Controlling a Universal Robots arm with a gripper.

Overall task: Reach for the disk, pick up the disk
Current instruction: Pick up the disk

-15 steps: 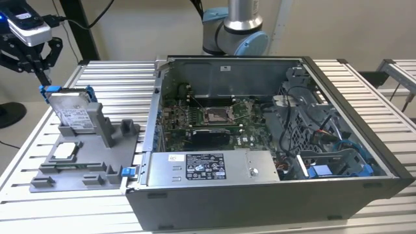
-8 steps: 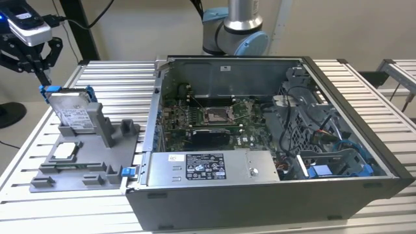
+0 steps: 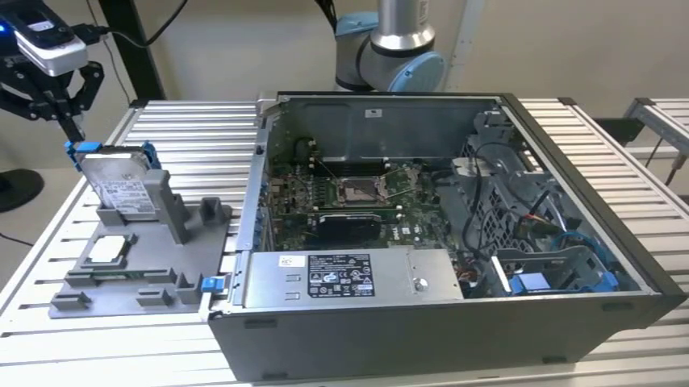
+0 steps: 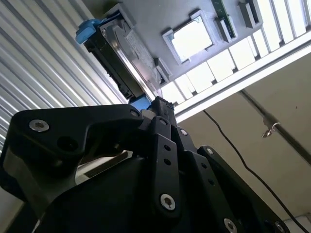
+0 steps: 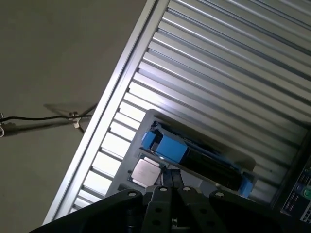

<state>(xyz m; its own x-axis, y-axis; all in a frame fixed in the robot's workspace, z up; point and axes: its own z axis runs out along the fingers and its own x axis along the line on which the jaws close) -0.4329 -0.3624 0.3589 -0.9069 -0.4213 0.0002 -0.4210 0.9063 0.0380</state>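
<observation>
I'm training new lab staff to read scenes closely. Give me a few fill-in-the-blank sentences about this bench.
1. The disk is framed by a ___ plastic bracket.
2. The gripper is just ___ the disk.
3. The square chip sits in the same grey holder as the ___.
4. The open computer case lies to the exterior view's ___ of the grey holder.

Missing words: blue; above; disk; right.

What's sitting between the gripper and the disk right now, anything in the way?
Nothing. In the exterior view the gripper hangs just above the top edge of the upright disk, and no object lies between them.
</observation>
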